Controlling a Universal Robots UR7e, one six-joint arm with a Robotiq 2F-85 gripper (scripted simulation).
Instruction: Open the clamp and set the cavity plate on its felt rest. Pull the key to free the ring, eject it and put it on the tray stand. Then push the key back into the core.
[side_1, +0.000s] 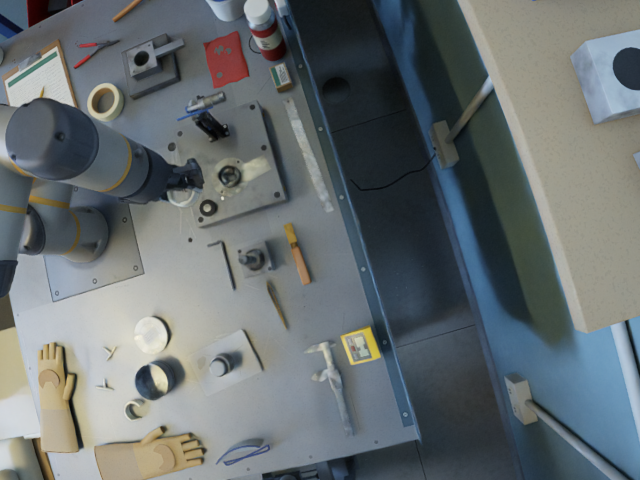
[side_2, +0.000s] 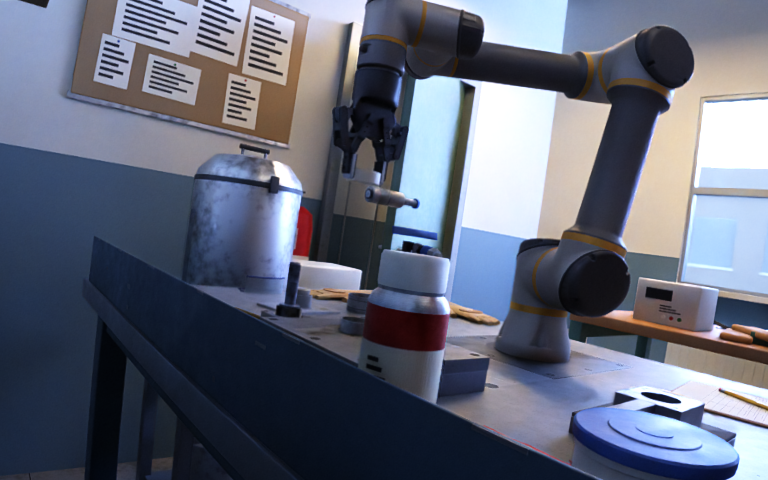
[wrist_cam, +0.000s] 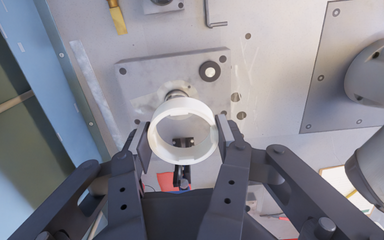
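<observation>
The white ring (wrist_cam: 182, 130) hangs high above the mould base plate (side_1: 232, 165), well clear of the core (side_1: 229, 175) it came from. The ring (side_2: 364, 176) sits gripped in my gripper (wrist_cam: 182, 134), seen from above as a pale hoop (side_1: 182, 198) over the plate's left edge. The open toggle clamp (side_1: 207, 116) stands at the plate's far end with its handle (side_2: 389, 197) raised. The cavity plate (side_1: 150, 63) lies on its dark rest by the bench's far side. The tray stand (side_1: 222, 365) sits on a pale tray toward the near end.
The bench's raised metal rim (side_1: 341, 206) runs along the right side, with open floor beyond. A red-banded bottle (side_2: 406, 325) stands on the bench, and a metal canister (side_2: 243, 221) beyond it. Gloves (side_1: 150, 454), a tape roll (side_1: 105, 101), a hex key (side_1: 225, 261) and small tools lie scattered about.
</observation>
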